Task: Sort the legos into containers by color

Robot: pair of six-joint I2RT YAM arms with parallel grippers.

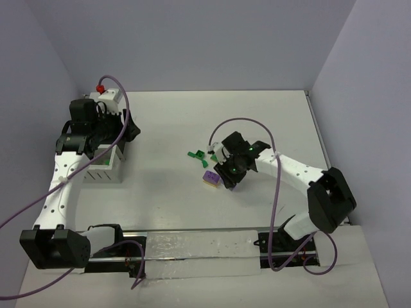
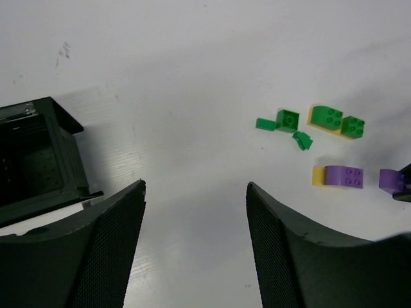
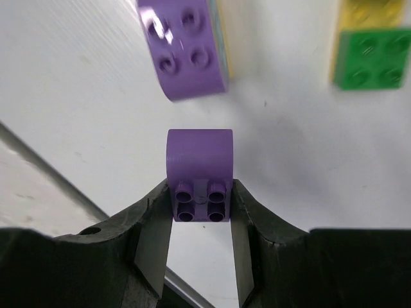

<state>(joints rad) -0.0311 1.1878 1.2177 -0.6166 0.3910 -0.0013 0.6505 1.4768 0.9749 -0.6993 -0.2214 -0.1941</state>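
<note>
The sorting looks barely begun. Most of the bricks lie loose in the middle of the tabletop (image 1: 270, 115): a purple-on-yellow stack (image 3: 186, 51), a green-on-yellow stack (image 3: 371, 59) and a few small green bricks (image 2: 287, 120) close together. One purple brick (image 3: 199, 157) is off that pile, clamped between the jaws of the right pincer (image 3: 200, 192) by its studded end, just beside the purple-on-yellow stack. That arm reaches in from the right side, elbow bent, wrist pointing down at the middle. The left arm is folded over the white box (image 1: 103, 170) near the left edge and leaves its front compartment in view, with something green in it. The left pincer (image 2: 196, 192) hangs apart and empty beside the black tray (image 2: 69, 157), where no brick shows.
</note>
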